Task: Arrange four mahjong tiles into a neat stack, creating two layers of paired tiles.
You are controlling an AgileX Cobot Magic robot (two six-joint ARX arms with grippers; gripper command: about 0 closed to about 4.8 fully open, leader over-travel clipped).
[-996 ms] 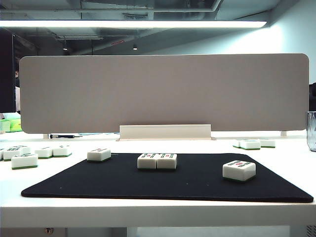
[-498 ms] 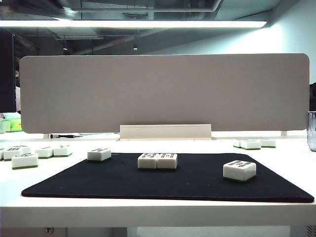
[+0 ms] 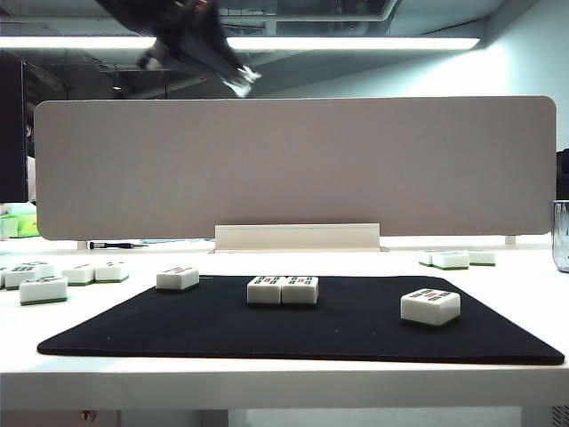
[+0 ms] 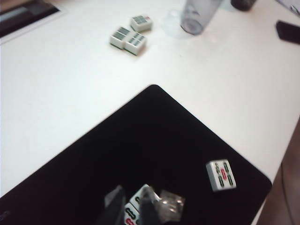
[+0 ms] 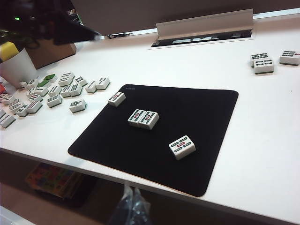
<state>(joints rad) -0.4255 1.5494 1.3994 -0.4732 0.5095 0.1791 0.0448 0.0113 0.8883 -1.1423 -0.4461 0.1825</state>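
The bottom layer looks done. 2 mahjong tiles (image 3: 283, 290) lie face up and touching side by side on the black mat (image 3: 356, 331). Nothing sits on them, so the stack has 1 layer of 2, and I judge the task about half done.

The left gripper (image 4: 133, 213) hangs high above the mat with its jaws a little apart and nothing in them. The pair lies ahead of it and shows through the gap between its fingers. A 3rd tile (image 3: 430, 306) lies alone on the mat, off to one side of this gripper and well apart from the pair. A 4th tile (image 3: 178, 278) sits at the mat's corner on the other side. These 2 look like the likely top layer, each needing a pick and a square placement.

The right gripper (image 5: 130, 206) hangs back past the table's near edge, well apart from every tile. Whether its jaws meet, I cannot tell.

A clear cup (image 4: 197, 14) stands beyond the mat, near 3 spare tiles (image 4: 129, 35); its contents are unclear. A white cup (image 5: 16, 69) beside the loose tiles holds something yellow.
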